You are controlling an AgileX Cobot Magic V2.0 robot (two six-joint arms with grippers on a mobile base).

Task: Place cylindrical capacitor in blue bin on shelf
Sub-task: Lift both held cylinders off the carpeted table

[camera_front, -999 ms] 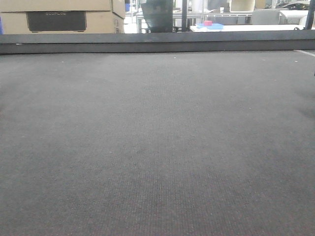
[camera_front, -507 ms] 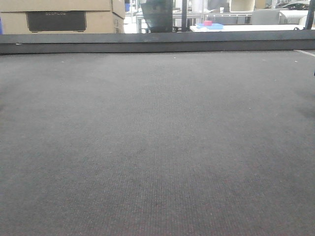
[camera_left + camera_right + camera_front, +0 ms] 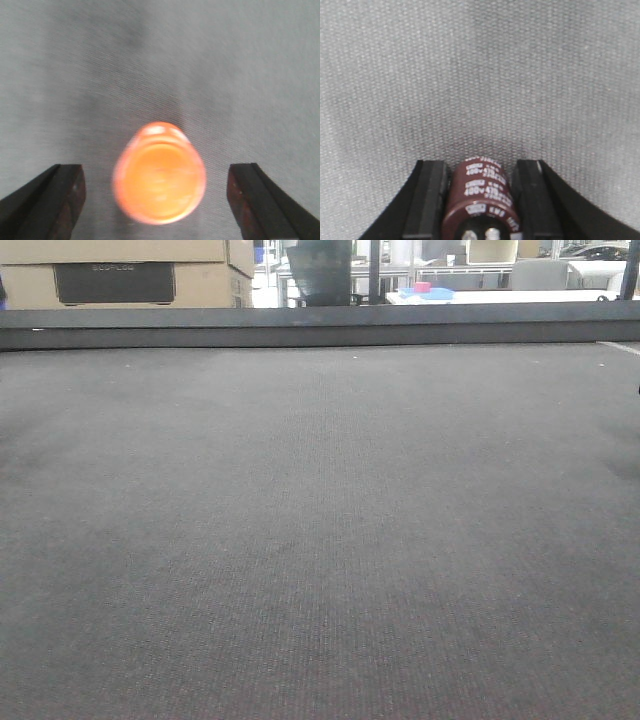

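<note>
Between the two black fingers of the right gripper (image 3: 480,169) a dark brown capacitor (image 3: 482,192) is clamped by its sides, with its metal terminals turned towards the wrist camera and its far end pointing down at the grey bench top (image 3: 320,540). Whether that far end touches the cloth-like surface or hangs just above it cannot be told. No edge or corner of the bench shows in the right wrist view, so its place on the bench cannot be fixed either. The left gripper (image 3: 157,171) is spread wide over a blurred orange round thing (image 3: 160,181), which sits between the fingers and is touched by neither. Neither arm is seen in the front view. Only the bare bench top is shown up to its far edge, with cardboard boxes (image 3: 120,275) well beyond it. No shelf and no blue bin can be made out in either wrist view. The pick-up is judged to be done, or all but done, and the carry to the shelf is the step in hand. For the next move the squeeze should be kept firm, the capacitor lifted clear of the bench, and the shelf and its bin brought into view before any release is tried.
</note>
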